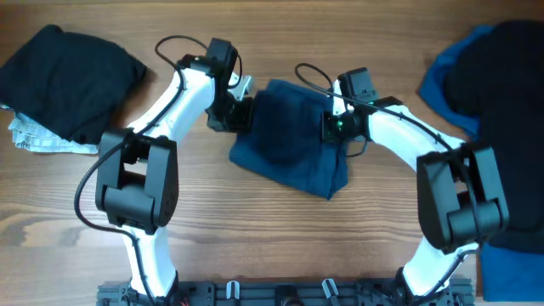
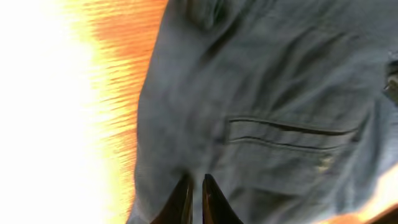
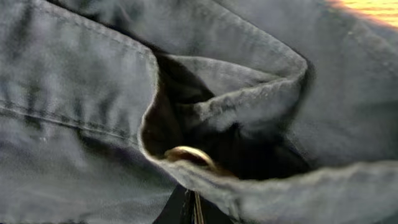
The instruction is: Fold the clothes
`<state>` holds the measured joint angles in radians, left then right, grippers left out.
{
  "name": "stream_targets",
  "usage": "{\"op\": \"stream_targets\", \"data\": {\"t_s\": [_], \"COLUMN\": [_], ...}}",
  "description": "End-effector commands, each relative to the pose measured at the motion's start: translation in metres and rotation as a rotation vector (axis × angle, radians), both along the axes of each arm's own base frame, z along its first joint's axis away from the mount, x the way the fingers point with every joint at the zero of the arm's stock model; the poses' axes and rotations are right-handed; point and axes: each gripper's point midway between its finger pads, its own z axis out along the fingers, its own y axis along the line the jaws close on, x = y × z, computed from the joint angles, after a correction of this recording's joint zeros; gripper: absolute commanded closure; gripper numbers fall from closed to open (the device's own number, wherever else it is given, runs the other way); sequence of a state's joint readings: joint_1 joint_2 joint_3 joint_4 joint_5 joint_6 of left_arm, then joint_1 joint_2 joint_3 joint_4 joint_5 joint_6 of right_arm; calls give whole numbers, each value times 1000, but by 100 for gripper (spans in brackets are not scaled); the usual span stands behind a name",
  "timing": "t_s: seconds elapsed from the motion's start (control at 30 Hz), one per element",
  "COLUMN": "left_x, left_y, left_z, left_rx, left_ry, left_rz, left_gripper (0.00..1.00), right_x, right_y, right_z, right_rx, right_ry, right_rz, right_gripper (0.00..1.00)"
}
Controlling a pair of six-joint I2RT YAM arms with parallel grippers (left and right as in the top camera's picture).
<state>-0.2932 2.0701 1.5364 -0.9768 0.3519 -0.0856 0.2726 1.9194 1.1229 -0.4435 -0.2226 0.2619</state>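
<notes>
Wood-grain bench [image 1: 255, 229] w/ dark navy-blue seamed fabric garment [image 1: 289, 140]. L jaws shut, touching its edge; R jaws shut, pinching hem.

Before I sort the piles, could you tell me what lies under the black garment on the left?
A pale grey-white cloth pokes out beneath the black garment; how far it runs underneath is covered.

garment [image 1: 289, 140] between left claw [image 1: 240, 113] and right claw [image 1: 333, 126]; left pile [image 1: 68, 81], right pile [image 1: 497, 68] beyond.

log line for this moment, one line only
phase: folding | garment: navy, bunched mid-table | left end effector: shut at garment edge | right end effector: shut amid folds
</notes>
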Motion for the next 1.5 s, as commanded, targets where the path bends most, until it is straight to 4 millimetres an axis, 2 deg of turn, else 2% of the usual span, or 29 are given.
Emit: {"op": "stream_targets", "data": {"t_s": [0.0, 0.03, 0.1, 0.23, 0.3, 0.37, 0.43, 0.5, 0.57, 0.6, 0.7, 0.87, 0.97, 1.07, 1.17, 1.23, 1.33, 1.4, 1.47], "left_x": [-12, -13, -5, 14, 4, -12, -27, -35, -40, -43, -44, -46, -44, -34, -20, -7, 17, 32, 47], "left_y": [14, 15, 18, 29, 27, 19, 9, 6, 5, 1, -6, -7, -7, 10, 28, 32, 32, 32, 34], "left_z": [-24, -24, -9, 63, 75, 73, 58, 47, 37, 31, 22, 2, -19, -43, -51, -50, -20, 13, 65], "left_rx": [66, 66, 58, 17, -12, -51, -55, -47, -42, -64, -107, -101, -86, 17, 101, 95, 71, 53, 19], "left_ry": [15, 18, -7, -115, -89, -17, 39, 64, 81, 87, 91, 113, 138, 114, 52, 7, -47, -93, -163], "left_rz": [8, 11, 25, 131, 148, 133, 101, 89, 82, 78, 73, 72, 73, 84, 102, 119, 163, 199, 303], "left_gripper": [96, 96, 96, 96, 96, 96, 96, 96, 96, 96, 96, 95, 96, 96, 96, 96, 96, 96, 96], "right_x": [-18, -19, -12, -2, -3, -10, -28, -41, -60, -70, -82, -112, -126, -134, -138, -138, -130, -123, -112], "right_y": [-10, -5, 3, 5, 5, 11, 30, 30, 22, 18, 15, 7, 1, -17, -19, -19, -13, -9, -4], "right_z": [-49, -48, -35, 0, 14, 37, 82, 106, 116, 113, 93, 37, 8, -14, -23, -23, -17, -5, 14], "right_rx": [-53, -23, 15, 30, 35, 82, 211, 237, 212, 197, 181, 159, 145, 52, 44, 48, 71, 88, 107], "right_ry": [117, 122, 82, 17, 0, -10, -40, -49, -13, 30, 86, 208, 266, 318, 326, 330, 312, 300, 271], "right_rz": [-10, -1, 32, 35, 35, 57, 152, 161, 151, 148, 158, 142, 86, -9, -18, -34, -29, -24, -17], "right_gripper": [96, 96, 96, 96, 96, 96, 96, 96, 96, 96, 96, 96, 96, 96, 96, 96, 96, 96, 96]}}
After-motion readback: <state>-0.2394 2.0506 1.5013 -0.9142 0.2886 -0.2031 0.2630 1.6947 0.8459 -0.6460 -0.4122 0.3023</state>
